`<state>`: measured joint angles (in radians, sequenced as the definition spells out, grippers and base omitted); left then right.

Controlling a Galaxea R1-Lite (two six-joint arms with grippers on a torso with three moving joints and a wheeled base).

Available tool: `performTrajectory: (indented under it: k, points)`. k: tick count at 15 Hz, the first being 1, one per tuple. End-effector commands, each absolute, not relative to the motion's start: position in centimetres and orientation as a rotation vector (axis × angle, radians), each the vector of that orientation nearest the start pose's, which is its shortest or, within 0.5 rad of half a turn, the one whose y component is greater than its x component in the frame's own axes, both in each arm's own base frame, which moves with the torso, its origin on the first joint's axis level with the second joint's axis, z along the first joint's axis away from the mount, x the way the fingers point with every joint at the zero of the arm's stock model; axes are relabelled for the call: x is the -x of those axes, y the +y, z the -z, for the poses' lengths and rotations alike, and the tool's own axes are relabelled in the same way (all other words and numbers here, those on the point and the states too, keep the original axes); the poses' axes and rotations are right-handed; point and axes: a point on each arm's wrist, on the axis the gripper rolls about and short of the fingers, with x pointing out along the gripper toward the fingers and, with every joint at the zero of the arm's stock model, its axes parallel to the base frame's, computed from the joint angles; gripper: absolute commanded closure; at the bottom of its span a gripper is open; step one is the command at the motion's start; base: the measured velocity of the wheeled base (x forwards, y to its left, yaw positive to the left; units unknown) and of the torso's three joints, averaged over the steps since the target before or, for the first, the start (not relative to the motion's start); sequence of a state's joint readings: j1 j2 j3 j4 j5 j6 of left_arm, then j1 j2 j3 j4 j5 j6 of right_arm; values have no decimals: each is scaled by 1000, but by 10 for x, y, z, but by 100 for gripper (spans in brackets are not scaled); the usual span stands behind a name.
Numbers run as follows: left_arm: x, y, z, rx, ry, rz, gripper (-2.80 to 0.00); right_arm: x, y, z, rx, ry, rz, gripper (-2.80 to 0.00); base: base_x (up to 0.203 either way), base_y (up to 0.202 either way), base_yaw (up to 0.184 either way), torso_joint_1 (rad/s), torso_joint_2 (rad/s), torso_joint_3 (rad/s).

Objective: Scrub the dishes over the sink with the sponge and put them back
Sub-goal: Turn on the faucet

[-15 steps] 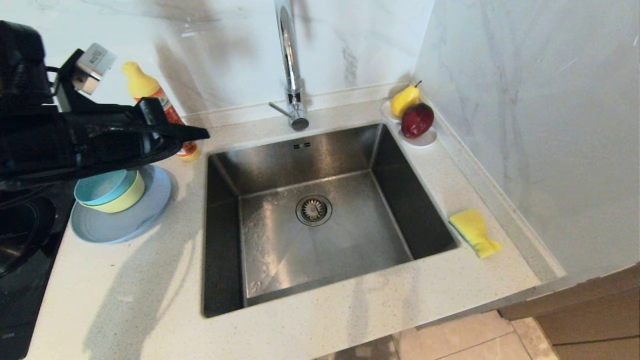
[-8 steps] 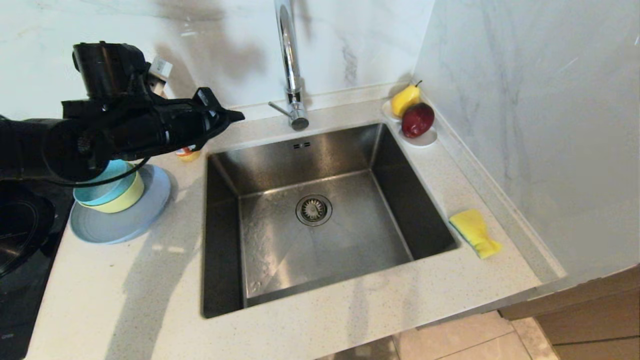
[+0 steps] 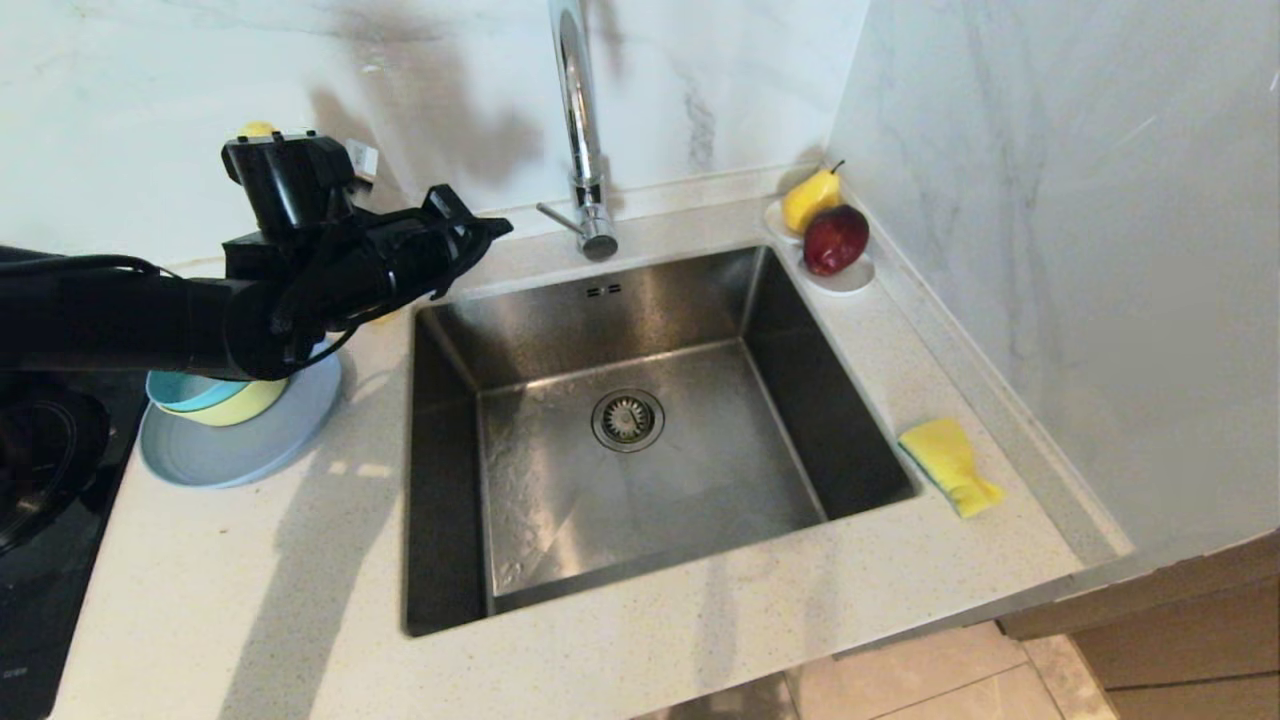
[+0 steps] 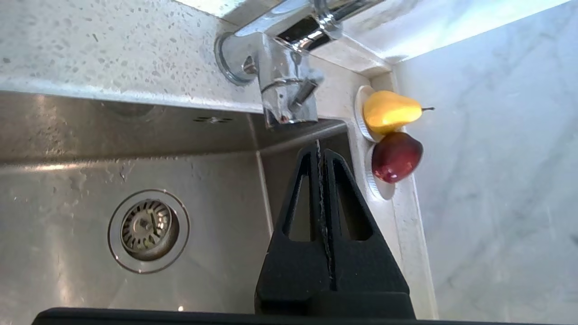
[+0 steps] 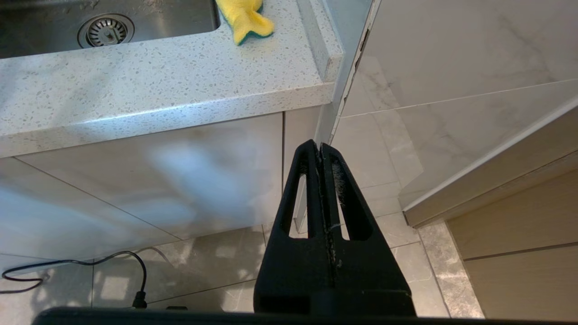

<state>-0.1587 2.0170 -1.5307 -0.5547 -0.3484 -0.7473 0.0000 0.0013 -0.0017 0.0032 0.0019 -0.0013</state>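
Sink (image 3: pixel 640 440): large steel basin set in the tabletop (image 3: pixel 300 600), fixed, slick when wet. Left of it, the grey-blue plate (image 3: pixel 200 455), wide and flat, probably stiff and slippery; we judge its exposed rim the only hold. On it sit the yellow bowl (image 3: pixel 240 405) and, nested inside, the teal bowl (image 3: pixel 185 392), light, best pinched at the lip. Sponge (image 3: pixel 948 465) lies right of the sink, soft and compressible, graspable across its width. Our left gripper (image 3: pixel 490 230) hovers near the faucet (image 3: pixel 585 200), jaws pressed together, empty. Right gripper (image 5: pixel 319 151) hangs above and beyond the tabletop edge, jaws likewise closed.
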Motion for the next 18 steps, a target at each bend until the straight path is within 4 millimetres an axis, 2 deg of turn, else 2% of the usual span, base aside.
performTrajectory:
  k: [1,6,10,18]
  points:
    - [-427,-77,-254,728,131,510,0,23,0,-76,2,3,-2,0,0,0,0,0,0,0]
    - [-436,-78,-263,719,91,530,0,23,0,-76,2,3,-2,0,0,0,0,0,0,0]
    - [-450,-80,-256,698,79,531,0,23,0,-76,2,3,-2,0,0,0,0,0,0,0]
    - [-465,-83,-264,693,32,549,0,23,0,-76,2,3,-2,0,0,0,0,0,0,0]
